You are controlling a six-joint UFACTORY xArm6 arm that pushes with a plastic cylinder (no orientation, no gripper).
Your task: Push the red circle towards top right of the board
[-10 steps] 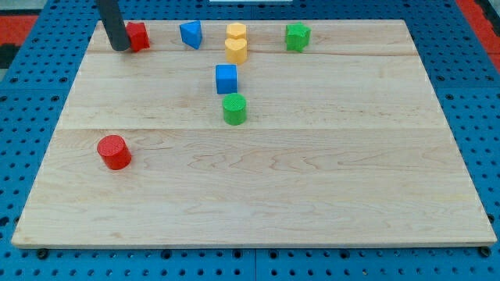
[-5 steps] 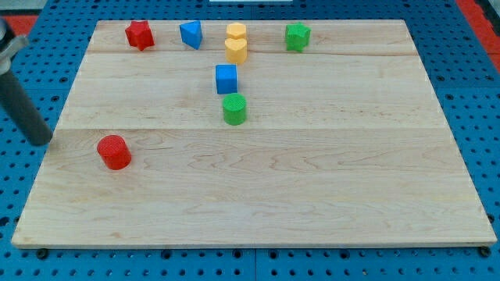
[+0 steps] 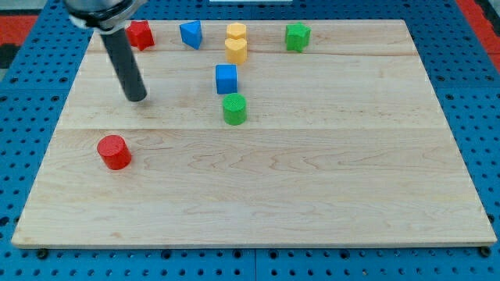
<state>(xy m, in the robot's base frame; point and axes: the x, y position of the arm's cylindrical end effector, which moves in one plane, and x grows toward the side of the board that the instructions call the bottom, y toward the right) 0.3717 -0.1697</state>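
1. Red circle, a small red cylinder-shaped block (image 3: 114,151), low on the view's left of the pale wooden board (image 3: 312,195), standing alone and upright.
2. Above it and slightly to the view's right: my tip (image 3: 137,97), the lower end of a straight dark rod slanting down from the view's top left. Clearly apart from the red circle, touching no block.
3. No hand on this arm, only the rod; nothing held.
4. Along the view's top edge, left to right: red star-like block (image 3: 140,34), just beside the rod's upper part; blue triangular block (image 3: 191,33); two yellow blocks (image 3: 236,43), one right behind the other, shapes hard to tell; green star-like block (image 3: 297,36).
5. Below the yellow pair: blue cube (image 3: 226,78), then green cylinder (image 3: 233,108) just under it.
6. Under the board: blue pegboard counter (image 3: 484,117).
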